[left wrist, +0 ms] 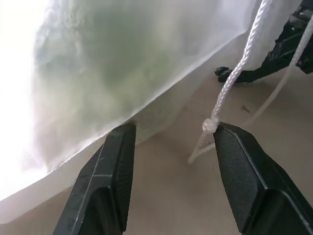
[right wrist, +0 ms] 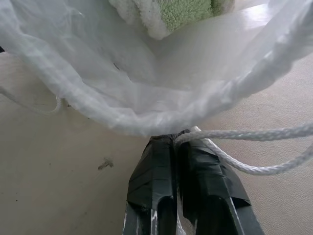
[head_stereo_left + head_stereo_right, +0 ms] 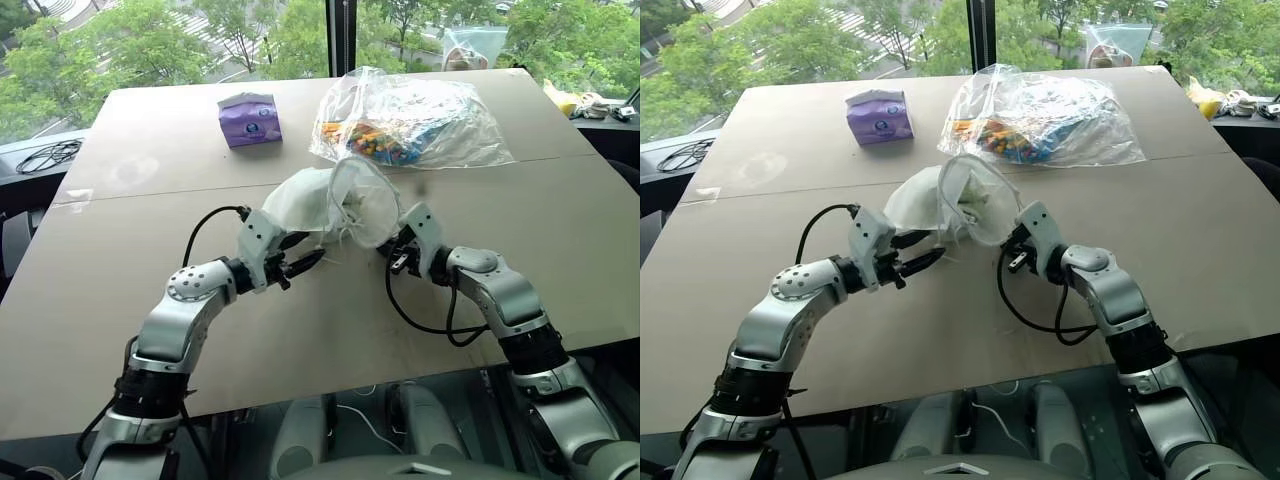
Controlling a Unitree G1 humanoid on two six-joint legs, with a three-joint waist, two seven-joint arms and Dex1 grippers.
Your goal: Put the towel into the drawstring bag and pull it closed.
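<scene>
Head view: drawstring bag (image 3: 335,200) on worktop (image 3: 140,290), mouth raised, between both arms.
Left wrist: left end effector (image 1: 168,142) spread, cord (image 1: 234,78) just beside one finger.
Right wrist: right end effector (image 2: 175,142) pressed together, pinching bag rim; towel (image 2: 181,12) inside.

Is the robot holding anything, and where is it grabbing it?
The right claw pinches the drawstring bag at its mouth rim. The left claw is open, holding nothing.

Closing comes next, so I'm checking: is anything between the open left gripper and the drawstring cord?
Nothing visible. The left gripper is open with the cord of the drawstring bag hanging just beyond its fingertips, by bare table.
</scene>
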